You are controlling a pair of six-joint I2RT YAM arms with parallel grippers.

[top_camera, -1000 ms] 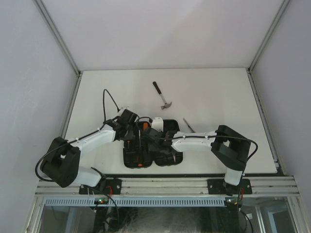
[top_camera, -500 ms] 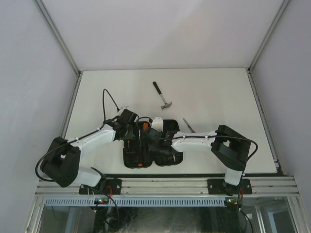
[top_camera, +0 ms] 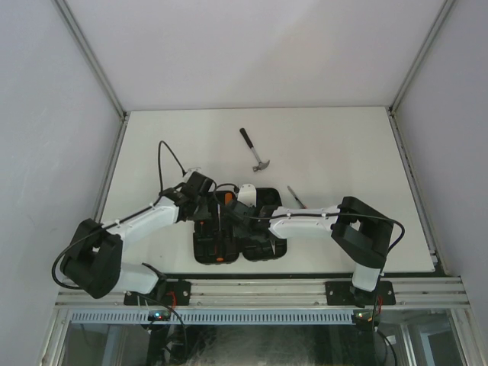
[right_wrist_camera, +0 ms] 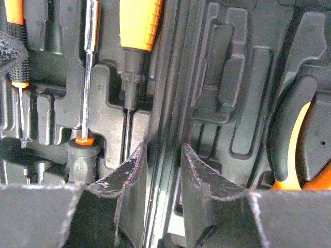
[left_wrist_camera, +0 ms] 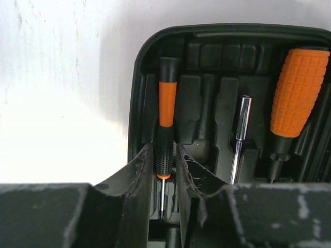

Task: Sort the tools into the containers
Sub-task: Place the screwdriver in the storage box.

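The black tool case [top_camera: 204,252] lies open at the near edge, between my two arms. A slim black-and-orange screwdriver [left_wrist_camera: 166,111] lies in a moulded slot of the left half [left_wrist_camera: 207,51]. My left gripper [left_wrist_camera: 164,150] straddles its knurled handle with the jaws slightly open, a thin gap on each side. My right gripper [right_wrist_camera: 162,150] is shut on the case's middle hinge ridge [right_wrist_camera: 168,77]. A fat orange-handled screwdriver [right_wrist_camera: 138,23] and a steel shaft [right_wrist_camera: 89,62] sit in slots. Orange-handled pliers [right_wrist_camera: 295,150] lie in the right half. The claw hammer [top_camera: 255,150] lies on the table beyond.
A loose screwdriver [top_camera: 296,197] lies on the white table just right of the case. The table is walled on both sides and at the back. Both arms [top_camera: 305,221] crowd over the case.
My left jaws have parted a little from the slim screwdriver's handle, and the left arm has shifted slightly. The right arm has stayed put.
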